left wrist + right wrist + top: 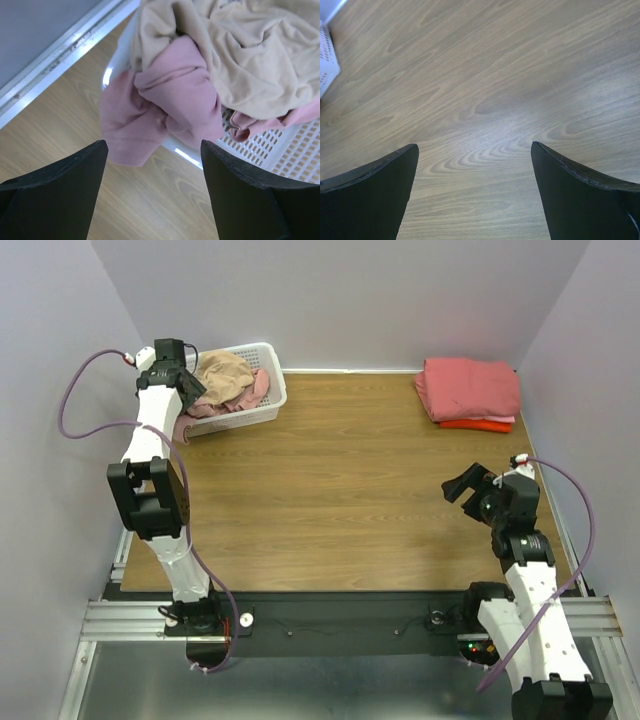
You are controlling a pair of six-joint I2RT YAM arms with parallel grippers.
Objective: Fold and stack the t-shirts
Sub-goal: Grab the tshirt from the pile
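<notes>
Here the left gripper (154, 147) hangs just above the left end of the white basket (245, 418), jaws spread and empty. A dusty-pink t-shirt (170, 95) spills over the basket's rim, under a crumpled beige t-shirt (250, 60). Well right of the basket, a folded salmon-pink t-shirt (468, 388) lies on an orange-red one (475, 425). The right gripper (475, 147), jaws likewise wide and empty, hovers far from the basket.

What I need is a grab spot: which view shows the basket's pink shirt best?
Left wrist: the pink shirt close up, hanging over the basket rim. Top view shows it small; right wrist misses it.
</notes>
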